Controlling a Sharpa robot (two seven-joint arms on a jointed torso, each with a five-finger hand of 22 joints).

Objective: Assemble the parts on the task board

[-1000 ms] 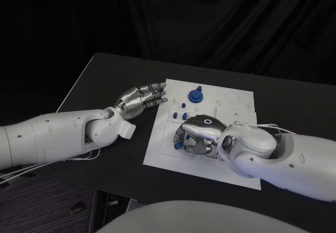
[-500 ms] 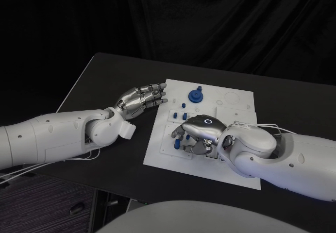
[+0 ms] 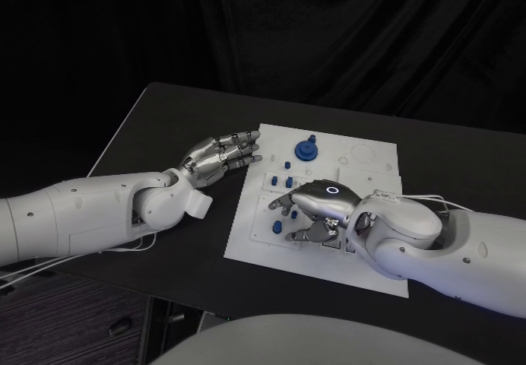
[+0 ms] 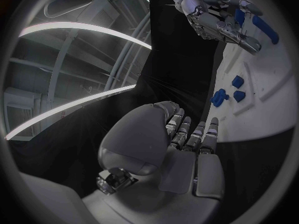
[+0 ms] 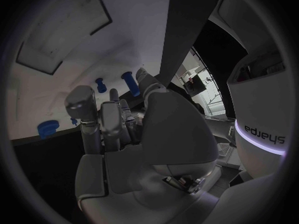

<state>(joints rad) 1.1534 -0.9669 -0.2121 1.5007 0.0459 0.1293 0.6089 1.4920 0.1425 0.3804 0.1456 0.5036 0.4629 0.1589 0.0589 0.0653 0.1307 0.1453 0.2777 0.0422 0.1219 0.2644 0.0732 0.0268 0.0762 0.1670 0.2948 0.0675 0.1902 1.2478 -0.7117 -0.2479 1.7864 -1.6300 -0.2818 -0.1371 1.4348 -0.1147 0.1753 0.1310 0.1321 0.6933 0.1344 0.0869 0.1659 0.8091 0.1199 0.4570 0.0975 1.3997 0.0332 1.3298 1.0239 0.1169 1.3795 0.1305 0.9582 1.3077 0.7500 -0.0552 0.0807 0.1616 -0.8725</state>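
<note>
From the head camera, your task board [image 3: 329,152] lies in the middle of the black tabletop [image 3: 164,122]. Your left hand [image 3: 223,156] rests just beside the board's left edge, fingers stretched out and a little apart, gripping nothing. Your right hand [image 3: 312,209] is down over the board's near-left part, fingers curled toward the small blue parts [image 3: 277,224] there; whether it has hold of one, you cannot tell from here. A round blue knob [image 3: 307,150] stands toward the far side of the board, and a few small blue pegs [image 3: 287,181] sit between it and your right hand.

Over to the left wrist camera: your left hand [image 4: 187,144] lies flat, fingers straight, empty, its tips at the board's [image 4: 268,104] edge. Three small blue pieces [image 4: 227,92] lie on the white surface beyond them. Your right hand [image 4: 218,15] shows farther off, bent down over long blue parts [image 4: 264,30].

Now the right wrist camera: your right hand [image 5: 118,129] has its fingers reaching to the board [image 5: 56,99]. Blue pegs [image 5: 127,83] stand just past the fingertips, and a blue round piece [image 5: 47,128] sits off to one side. The grasp itself is hidden.
</note>
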